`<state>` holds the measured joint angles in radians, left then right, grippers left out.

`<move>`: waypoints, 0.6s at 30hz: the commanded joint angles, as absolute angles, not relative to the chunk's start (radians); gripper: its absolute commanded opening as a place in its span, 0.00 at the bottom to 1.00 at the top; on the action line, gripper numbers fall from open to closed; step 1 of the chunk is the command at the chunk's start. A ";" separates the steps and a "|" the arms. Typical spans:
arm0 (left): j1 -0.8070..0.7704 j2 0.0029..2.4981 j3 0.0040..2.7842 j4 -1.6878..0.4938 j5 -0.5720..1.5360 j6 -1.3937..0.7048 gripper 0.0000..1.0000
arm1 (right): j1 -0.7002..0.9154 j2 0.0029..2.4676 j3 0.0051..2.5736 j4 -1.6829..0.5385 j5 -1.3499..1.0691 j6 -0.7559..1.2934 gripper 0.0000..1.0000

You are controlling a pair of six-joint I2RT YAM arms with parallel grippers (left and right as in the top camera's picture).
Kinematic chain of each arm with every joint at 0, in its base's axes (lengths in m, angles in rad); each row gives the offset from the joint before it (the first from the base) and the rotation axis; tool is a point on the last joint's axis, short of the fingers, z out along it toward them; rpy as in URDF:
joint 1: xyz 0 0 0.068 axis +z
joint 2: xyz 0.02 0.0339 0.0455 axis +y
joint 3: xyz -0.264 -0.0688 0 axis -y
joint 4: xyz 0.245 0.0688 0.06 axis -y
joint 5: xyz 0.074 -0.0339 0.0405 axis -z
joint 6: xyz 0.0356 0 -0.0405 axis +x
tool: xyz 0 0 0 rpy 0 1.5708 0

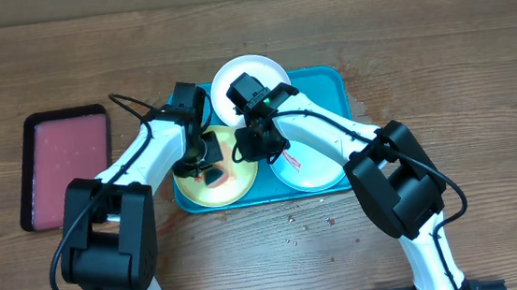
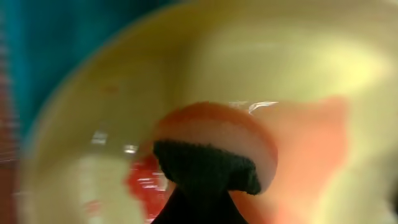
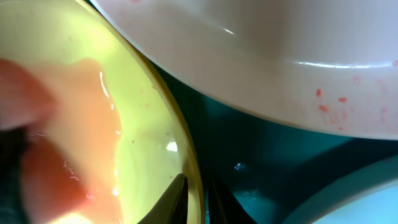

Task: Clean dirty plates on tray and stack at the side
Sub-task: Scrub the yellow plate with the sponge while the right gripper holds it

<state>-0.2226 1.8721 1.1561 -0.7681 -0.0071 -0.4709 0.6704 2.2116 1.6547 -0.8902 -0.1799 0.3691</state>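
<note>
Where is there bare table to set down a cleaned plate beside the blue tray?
Bare table lies right of the turquoise tray, beyond the right arm, and behind both trays. The left arm crosses the gap toward the pinkish-red tray. The turquoise tray is crowded: white plate, yellow-green plate, mint plate.

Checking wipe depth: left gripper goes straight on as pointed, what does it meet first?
The yellow-green plate: the left gripper points down into it, with its sponge apparently on the plate's surface beside a red smear. The wrist view is blurred, so contact is uncertain.
</note>
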 commanded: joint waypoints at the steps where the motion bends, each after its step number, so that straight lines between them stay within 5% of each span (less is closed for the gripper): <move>1: -0.208 1.890 1.141 -0.804 -0.373 -0.476 0.04 | 0.678 2.233 1.642 -0.889 -0.176 0.363 0.14; 10: -0.211 1.888 1.244 -0.914 -0.426 -0.471 0.04 | 0.678 2.233 1.642 -0.889 -0.176 0.363 0.14; 18: -0.212 1.893 1.338 -0.895 0.088 -0.414 0.04 | 0.678 2.233 1.642 -0.887 -0.176 0.363 0.14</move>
